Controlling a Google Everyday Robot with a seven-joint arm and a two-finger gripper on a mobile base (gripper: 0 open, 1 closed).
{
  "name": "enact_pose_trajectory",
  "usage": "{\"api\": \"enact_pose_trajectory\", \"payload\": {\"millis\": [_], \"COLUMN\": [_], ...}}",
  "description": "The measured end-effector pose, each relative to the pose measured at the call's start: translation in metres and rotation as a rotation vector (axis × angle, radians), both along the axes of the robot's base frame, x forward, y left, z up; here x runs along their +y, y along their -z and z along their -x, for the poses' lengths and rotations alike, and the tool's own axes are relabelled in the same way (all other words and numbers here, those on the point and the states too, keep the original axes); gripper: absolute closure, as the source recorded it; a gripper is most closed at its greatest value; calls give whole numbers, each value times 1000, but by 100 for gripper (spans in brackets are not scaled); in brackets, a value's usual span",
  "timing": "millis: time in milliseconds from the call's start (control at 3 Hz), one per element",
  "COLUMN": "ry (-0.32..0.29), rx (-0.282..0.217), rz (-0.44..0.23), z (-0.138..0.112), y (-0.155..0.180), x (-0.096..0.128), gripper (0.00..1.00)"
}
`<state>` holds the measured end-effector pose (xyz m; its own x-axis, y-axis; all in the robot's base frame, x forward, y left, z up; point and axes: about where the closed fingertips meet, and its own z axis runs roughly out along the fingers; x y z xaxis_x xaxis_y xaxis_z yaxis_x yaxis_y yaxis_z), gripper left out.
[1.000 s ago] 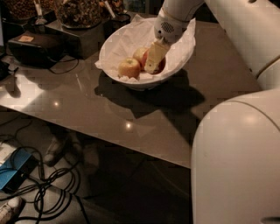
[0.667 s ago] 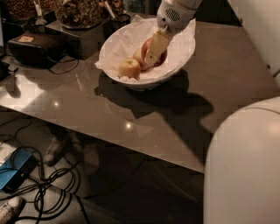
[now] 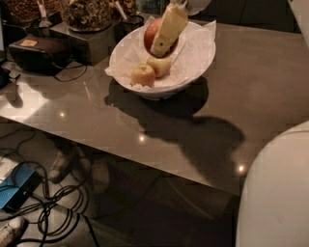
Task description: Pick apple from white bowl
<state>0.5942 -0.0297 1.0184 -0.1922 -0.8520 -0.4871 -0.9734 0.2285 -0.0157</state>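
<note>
Three apples show, and the reddest apple (image 3: 150,34) sits clamped between the fingers (image 3: 170,26) of the gripper (image 3: 159,46). One cream finger lies across its near face and the other is hidden behind it, so the jaws stand closed to the apple's width. Just below the fingertips, two paler apples (image 3: 143,75) lie side by side on the crumpled paper (image 3: 193,48) lining the white bowl (image 3: 166,90). Gripping across the fruit's middle probably keeps a round, smooth thing from rolling out. It looks held clear of the paper, over the bowl's far side. The arm (image 3: 195,4) enters at the top edge, with the wrist above and right of the fingertips and the fingers sloping down and leftward.
</note>
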Motion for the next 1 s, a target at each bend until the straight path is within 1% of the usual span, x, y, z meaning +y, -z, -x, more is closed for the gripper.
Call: {"api": "enact_pose_trajectory", "payload": {"millis": [333,667,1000], "ry": [-67,-71,-70], "rx": [-17,-5,4], "rz": [-34,-87,-86], "z": [25,55,54], "y": [-19,-25,-15], "x": [14,26,31], "gripper": [100,100,100]}}
